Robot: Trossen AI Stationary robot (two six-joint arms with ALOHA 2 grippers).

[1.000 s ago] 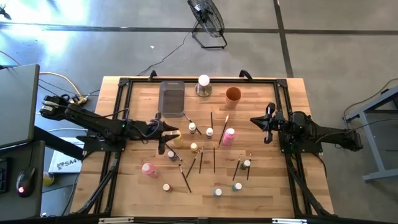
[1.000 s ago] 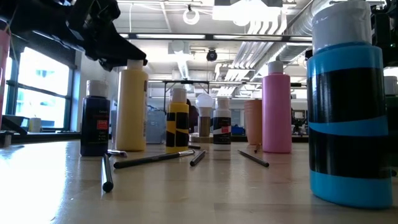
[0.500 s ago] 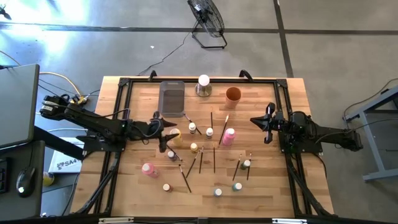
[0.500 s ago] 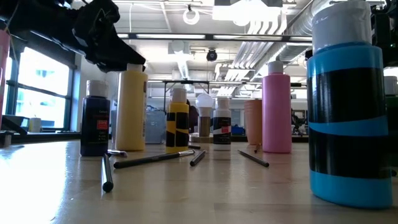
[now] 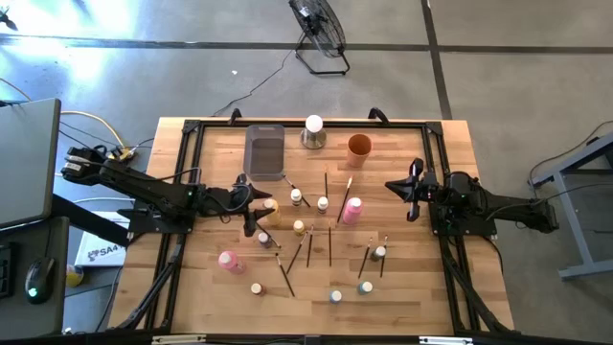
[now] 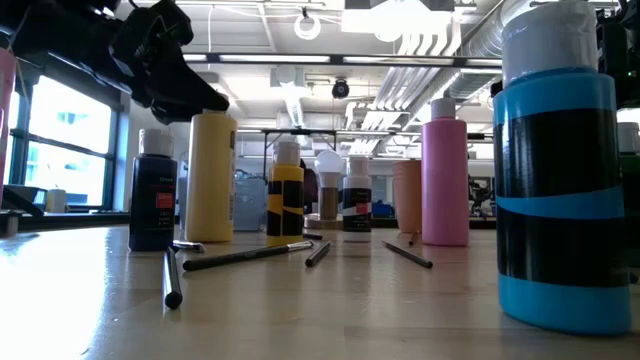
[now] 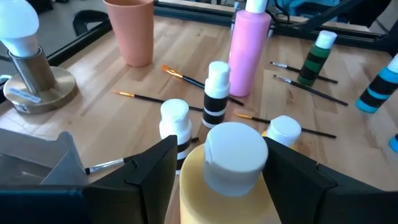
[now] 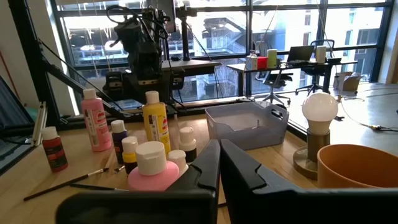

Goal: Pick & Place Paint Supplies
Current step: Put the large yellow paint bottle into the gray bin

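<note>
A yellow paint bottle (image 5: 274,209) stands upright on its base on the wooden table, left of centre. My left gripper (image 5: 259,213) is open, and its fingers flank the bottle's white cap (image 7: 235,155) without a plain touch. A pink bottle (image 5: 352,209) stands at mid-table. Several small white-capped bottles (image 5: 323,203) and thin dark brushes (image 5: 329,244) lie scattered around it. A second pink bottle (image 5: 230,260) stands at the near left. My right gripper (image 5: 414,190) waits shut at the table's right, holding nothing.
A grey tray (image 5: 265,151), a white ball on a metal base (image 5: 313,129) and an orange cup (image 5: 359,146) stand along the far side. A blue-and-black bottle (image 6: 560,170) stands close to the low camera. A black frame (image 5: 192,134) runs around the table.
My left gripper has opened and come down around the yellow bottle's cap, tipping a little. The bottle stays upright on the table.
</note>
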